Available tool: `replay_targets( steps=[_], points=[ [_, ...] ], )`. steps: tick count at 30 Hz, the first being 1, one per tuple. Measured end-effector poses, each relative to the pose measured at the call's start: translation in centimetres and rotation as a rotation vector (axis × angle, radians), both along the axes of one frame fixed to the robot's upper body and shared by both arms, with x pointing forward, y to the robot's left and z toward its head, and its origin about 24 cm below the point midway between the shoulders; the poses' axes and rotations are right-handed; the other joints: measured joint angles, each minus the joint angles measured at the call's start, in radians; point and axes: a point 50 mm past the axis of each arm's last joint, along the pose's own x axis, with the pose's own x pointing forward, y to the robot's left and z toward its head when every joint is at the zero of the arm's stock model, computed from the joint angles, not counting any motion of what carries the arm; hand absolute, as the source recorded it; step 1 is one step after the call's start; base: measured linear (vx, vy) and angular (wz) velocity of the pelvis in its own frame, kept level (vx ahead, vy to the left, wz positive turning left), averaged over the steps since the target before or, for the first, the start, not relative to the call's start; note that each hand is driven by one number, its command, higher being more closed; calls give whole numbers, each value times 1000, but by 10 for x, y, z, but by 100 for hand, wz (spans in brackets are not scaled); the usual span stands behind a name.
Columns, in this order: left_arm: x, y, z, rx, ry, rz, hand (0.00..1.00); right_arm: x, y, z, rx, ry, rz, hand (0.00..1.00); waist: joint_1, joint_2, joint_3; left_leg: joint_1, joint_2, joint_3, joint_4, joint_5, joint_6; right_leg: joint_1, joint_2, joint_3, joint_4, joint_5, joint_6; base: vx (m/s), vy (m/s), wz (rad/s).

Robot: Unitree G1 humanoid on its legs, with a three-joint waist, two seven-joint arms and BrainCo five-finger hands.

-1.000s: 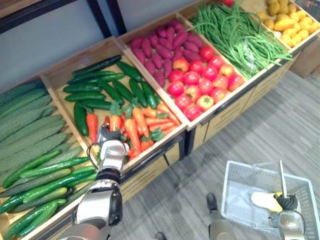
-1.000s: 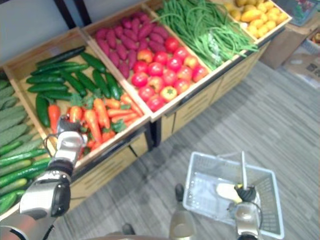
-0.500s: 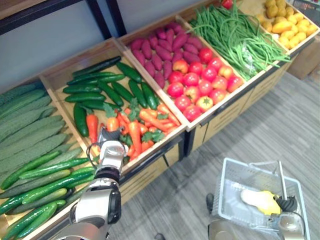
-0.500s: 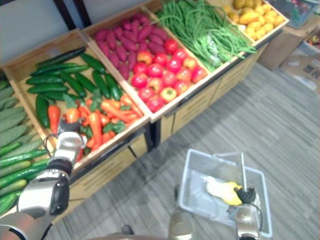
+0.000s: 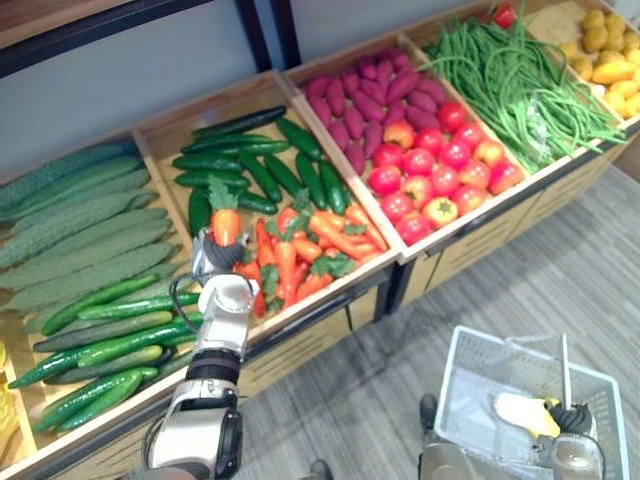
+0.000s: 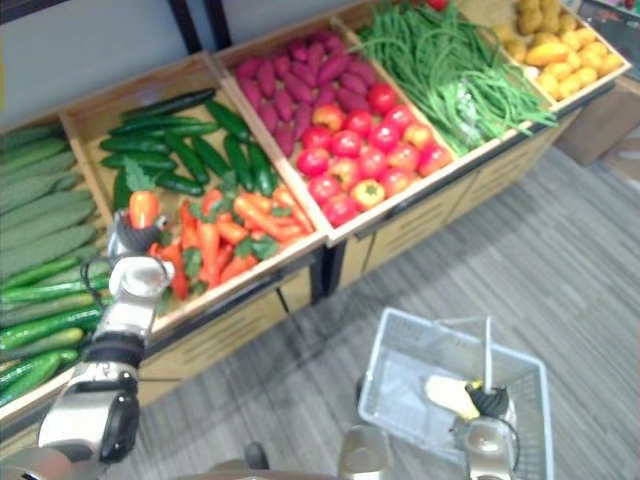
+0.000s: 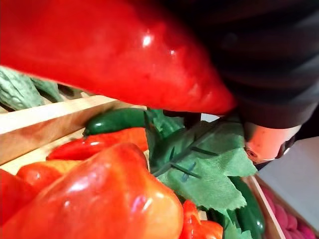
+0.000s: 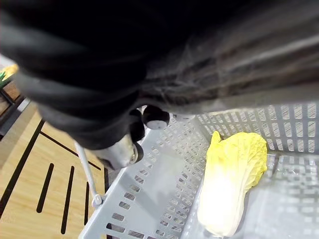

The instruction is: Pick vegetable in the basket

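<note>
The left hand (image 5: 218,262) is curled round a carrot (image 5: 226,226), its leafy end pointing away from the robot, above the carrot pile (image 5: 305,250) at the front left corner of the wooden crate (image 5: 165,128) — dark cucumbers (image 5: 240,165) lie along the crate's back. The right hand (image 5: 573,420) is closed on the handle (image 5: 563,365) of the grey basket (image 5: 462,385) — a Chinese cabbage (image 5: 520,408) lies on its floor

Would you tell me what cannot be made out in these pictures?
- Lower end of the carrot: head views, hidden in the left hand.
- Near corner of the basket: left eye view, cut by the bottom edge beside the right hand.
- Kind of the yellow vegetables: left eye view, too small, cut by the edge.
</note>
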Motion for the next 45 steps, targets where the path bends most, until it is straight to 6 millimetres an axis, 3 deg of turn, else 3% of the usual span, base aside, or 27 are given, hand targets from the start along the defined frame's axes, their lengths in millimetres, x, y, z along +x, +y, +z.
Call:
replay_targets(
  steps=[12, 21, 30, 35, 38, 40, 45],
  points=[
    [-10, -12, 28, 123, -140, -61, 100, 1, 3, -1, 11, -5, -7, 100, 22, -2, -9, 2, -3, -8, -2, 0, 1, 6, -4, -14, 0, 0, 0, -4, -5, 2],
    [-39, -57, 54, 231, -357, -287, 100, 0, -9, 4, -9, -10, -34, 100, 53, -12, -64, -16, -22, -6, 7, 4, 7, -13, -20, 17, 1, 10, 2, -25, -11, -2],
    [-57, -82, 71, 281, -482, -402, 100, 2, -17, 10, -42, -15, -26, 100, 67, -16, -66, -20, -9, 24, 31, -4, 1, -20, -5, 64, 0, 10, 2, -80, -51, -13],
    [-75, -120, 81, 277, -574, -613, 100, -2, -19, 18, -97, -14, 31, 100, 72, -16, -80, -15, -4, 45, 29, -6, -1, -34, 5, 85, 1, 10, 2, -16, -39, -11],
    [-82, -143, 76, 261, -572, -741, 100, 3, -17, 28, -130, -51, 80, 100, 62, -17, -95, -10, -6, 54, 28, -7, -2, -36, 5, 95, 1, 12, 4, 14, -11, -10],
    [-86, -155, 73, 253, -564, -819, 100, 11, -14, 35, -144, -89, 114, 100, 48, -21, -97, -7, -7, 59, 27, -9, -2, -36, 5, 100, 1, 13, 4, 10, -12, -7],
    [-96, -184, 62, 206, -520, -1003, 100, 29, -6, 57, -185, -189, 190, 100, 46, -25, -101, 14, -8, 112, 30, -25, -2, -49, 15, 154, 1, 19, 5, -10, -18, -30]
  ],
)
